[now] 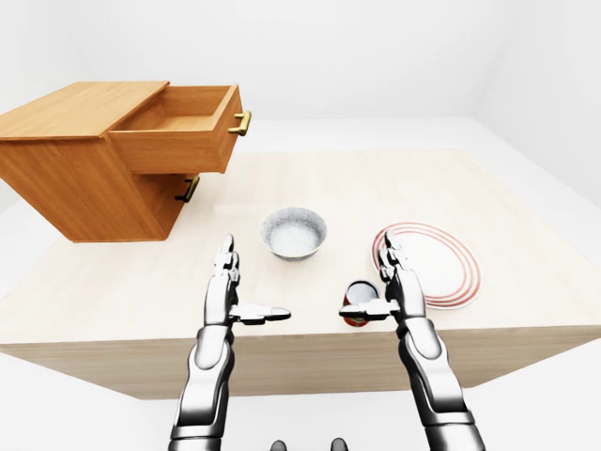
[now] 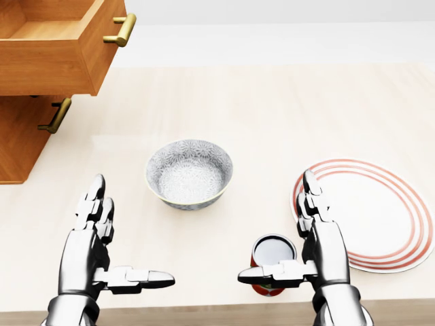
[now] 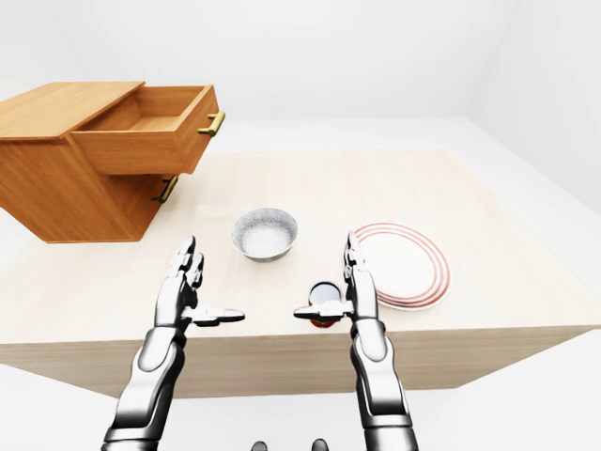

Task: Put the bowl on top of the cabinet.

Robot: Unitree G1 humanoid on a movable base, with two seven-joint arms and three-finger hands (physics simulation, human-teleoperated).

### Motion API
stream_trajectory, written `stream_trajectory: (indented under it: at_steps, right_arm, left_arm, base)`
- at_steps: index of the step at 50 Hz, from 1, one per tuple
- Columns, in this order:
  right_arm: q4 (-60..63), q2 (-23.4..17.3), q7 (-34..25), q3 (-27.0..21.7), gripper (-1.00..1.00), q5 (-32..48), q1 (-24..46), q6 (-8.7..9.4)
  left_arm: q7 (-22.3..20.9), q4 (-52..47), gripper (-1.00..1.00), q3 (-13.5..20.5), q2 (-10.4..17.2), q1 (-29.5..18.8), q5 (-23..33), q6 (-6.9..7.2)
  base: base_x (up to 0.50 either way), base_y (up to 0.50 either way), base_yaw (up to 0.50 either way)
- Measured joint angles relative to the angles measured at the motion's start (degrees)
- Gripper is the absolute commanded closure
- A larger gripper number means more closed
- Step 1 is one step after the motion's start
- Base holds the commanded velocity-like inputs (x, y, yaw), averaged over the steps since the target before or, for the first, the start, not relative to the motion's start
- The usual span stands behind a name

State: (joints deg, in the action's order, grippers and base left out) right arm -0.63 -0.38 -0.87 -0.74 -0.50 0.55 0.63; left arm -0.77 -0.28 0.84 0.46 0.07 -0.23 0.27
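Observation:
A grey patterned bowl [image 2: 189, 174] sits upright and empty on the light wooden table [image 2: 272, 109], near the middle of the head view. The wooden cabinet [image 1: 84, 160] stands at the upper left of the left-eye view, its flat top [image 1: 80, 106] bare and its top drawer [image 1: 183, 127] pulled out. My left hand [image 2: 112, 241] hovers open below and left of the bowl, fingers straight, thumb pointing right. My right hand [image 2: 289, 234] hovers open below and right of the bowl, thumb pointing left. Neither hand touches the bowl.
A red cup [image 2: 272, 263] stands just under my right thumb near the table's lower edge. A white plate with red rings [image 2: 377, 210] lies at the right. The cabinet's lower drawer with a brass handle [image 2: 56, 115] is shut.

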Motion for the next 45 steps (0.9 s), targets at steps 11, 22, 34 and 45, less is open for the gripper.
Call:
stream_trajectory:
  at_steps: [11,22,34,45]
  right_arm:
    - [-1.18,-0.40,-0.64,-0.57,-1.00,-0.06,0.87,1.10]
    - [-1.70,-0.50,-0.15,-0.67,-1.00,0.71,1.18,1.81]
    - [-1.68,-0.48,0.58,-0.57,-1.00,1.59,1.18,2.42]
    - [-2.30,-0.48,0.87,-0.39,-1.00,2.43,1.19,1.14]
  left_arm:
    - [-1.99,-0.95,-1.00,0.13,0.17,0.64,-0.66,2.31]
    - [-3.24,-3.67,-1.00,-0.14,0.08,1.64,-1.76,4.73]
    - [-3.89,-5.47,-1.00,0.21,0.14,2.18,-2.73,4.73]
    - [-5.42,-6.35,-1.00,0.77,0.24,3.26,-4.33,3.38]
  base:
    - [0.00,0.00,0.00]
    - [0.00,0.00,0.00]
    - [0.04,0.00,0.00]
    - [0.49,0.00,0.00]
